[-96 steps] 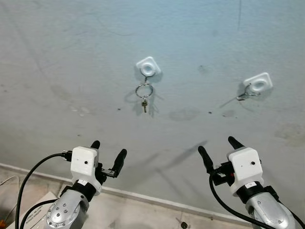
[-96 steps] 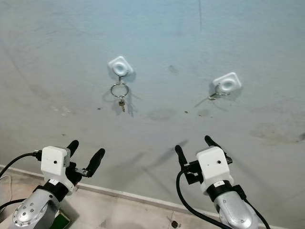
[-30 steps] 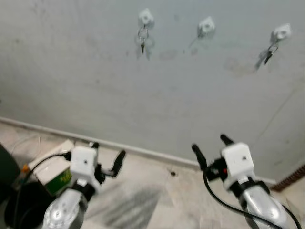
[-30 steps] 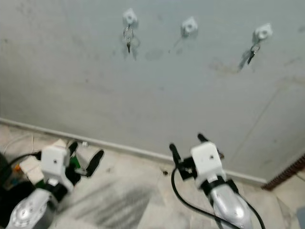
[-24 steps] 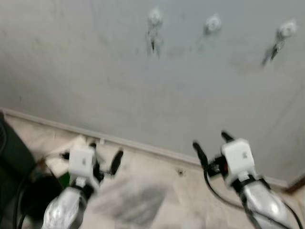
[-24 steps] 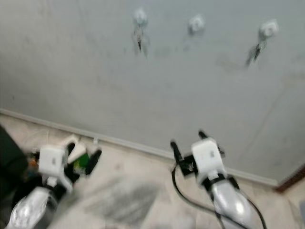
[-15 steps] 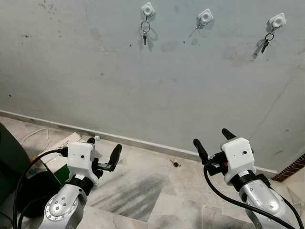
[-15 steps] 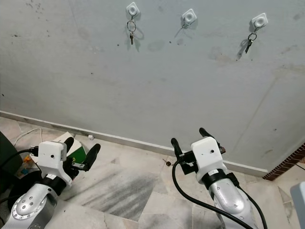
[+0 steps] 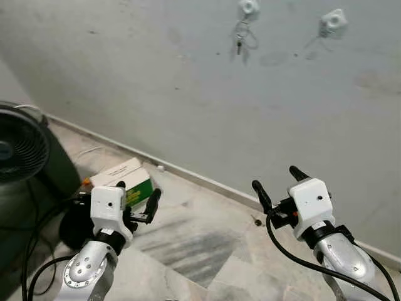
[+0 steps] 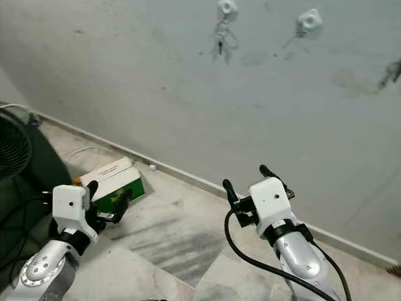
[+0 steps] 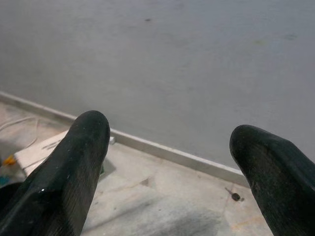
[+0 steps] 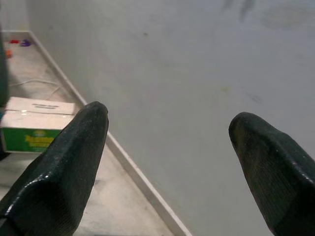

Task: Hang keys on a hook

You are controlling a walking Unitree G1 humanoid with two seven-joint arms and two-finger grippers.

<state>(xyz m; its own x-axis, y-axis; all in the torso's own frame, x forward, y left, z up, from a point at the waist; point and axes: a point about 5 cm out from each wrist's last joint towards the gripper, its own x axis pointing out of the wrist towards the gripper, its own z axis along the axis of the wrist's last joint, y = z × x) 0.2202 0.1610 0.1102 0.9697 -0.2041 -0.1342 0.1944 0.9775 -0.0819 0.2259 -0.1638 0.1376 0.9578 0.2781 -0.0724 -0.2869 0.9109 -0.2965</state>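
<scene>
The keys [image 9: 239,36] hang from a white hook [image 9: 248,7] high on the grey wall [image 9: 156,81]; a second hook [image 9: 333,22] sits to its right. Both grippers are well below, over the floor. The left gripper [image 9: 136,199] and the right gripper [image 9: 276,184] each have fingers spread wide, holding nothing. A green-and-white box [image 9: 123,179] lies by the baseboard near a black fan [image 9: 22,150].

Head eyes looking down at wall [image 9: 156,81] and floor [image 9: 200,244] (shared), wrist cameras along claws, nearer
</scene>
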